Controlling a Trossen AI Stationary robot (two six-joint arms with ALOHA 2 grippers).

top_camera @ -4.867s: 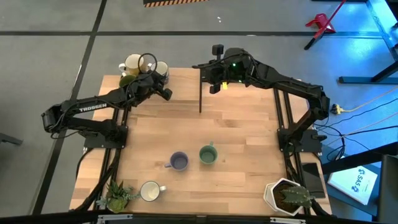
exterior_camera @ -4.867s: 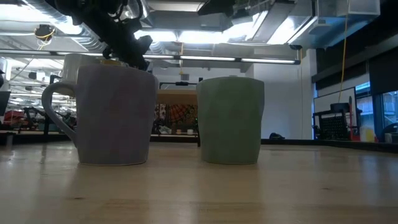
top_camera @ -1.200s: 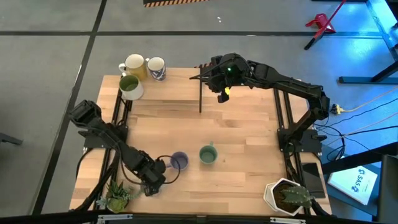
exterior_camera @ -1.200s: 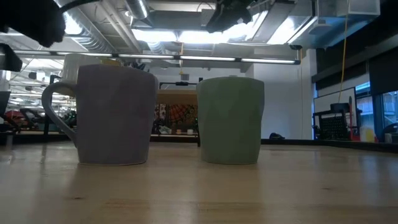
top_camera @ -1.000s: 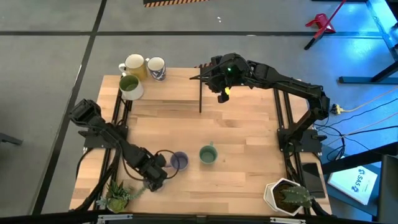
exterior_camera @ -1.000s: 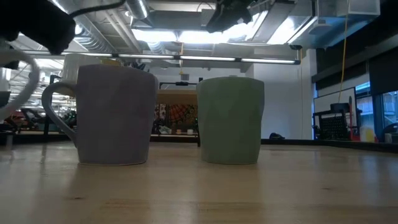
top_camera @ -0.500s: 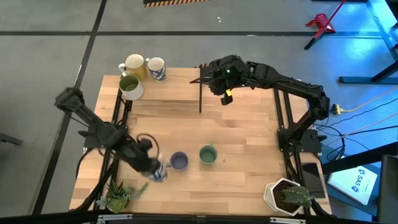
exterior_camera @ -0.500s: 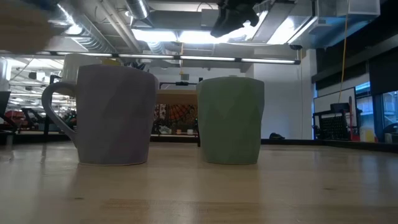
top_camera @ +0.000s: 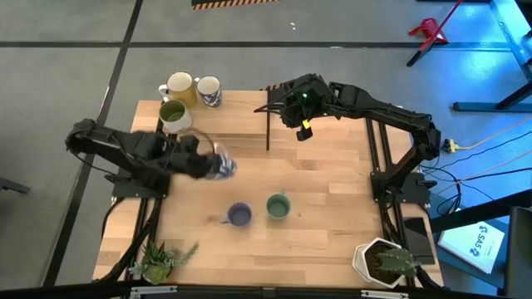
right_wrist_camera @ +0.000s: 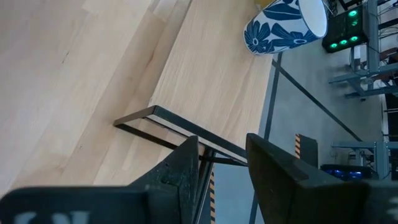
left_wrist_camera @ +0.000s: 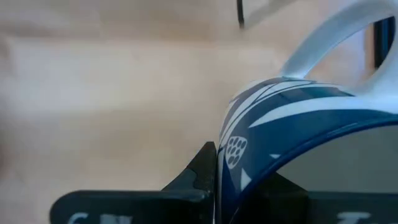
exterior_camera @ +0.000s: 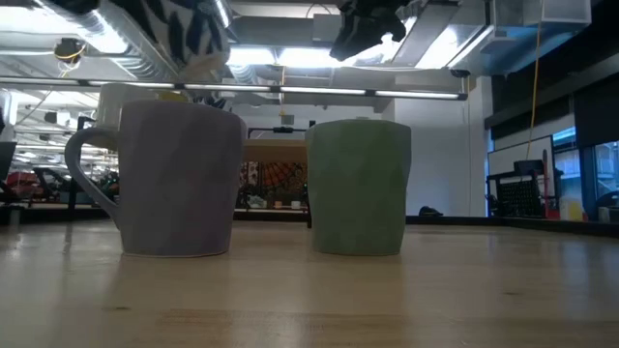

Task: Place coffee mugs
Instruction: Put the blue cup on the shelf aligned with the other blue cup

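A white mug with blue markings (top_camera: 224,169) hangs in the air over the table's left half, and my left gripper (top_camera: 213,166) is shut on it. It fills the right part of the left wrist view (left_wrist_camera: 298,118) and blurs past the top of the low view (exterior_camera: 193,34). On the table stand a purple-blue mug (top_camera: 239,216) and a sage green mug (top_camera: 278,206). At the far left corner stand a yellow mug (top_camera: 179,85), a blue-flowered mug (top_camera: 209,90) and an olive green mug (top_camera: 173,115). My right gripper (top_camera: 299,116) waits open, high over the far edge. My left gripper holds the mug by its rim wall (left_wrist_camera: 227,149), on the side away from the handle. One finger (left_wrist_camera: 202,168) lies against the outside of the wall; the other seems to be inside the mug. The mug is lifted clear of the table and tipped.
A thin black metal frame (top_camera: 268,124) stands upright at the far middle, below my right gripper. A small green plant (top_camera: 162,262) sits at the near left corner, and a white pot with a plant (top_camera: 384,262) at the near right. Bare wood (top_camera: 332,191) lies to the right of the mugs.
My left gripper has risen from the near left corner and swung toward the far edge, rolling its wrist as it went. The white and blue mug has come up with it, off the table, and now hangs tipped over the left half.
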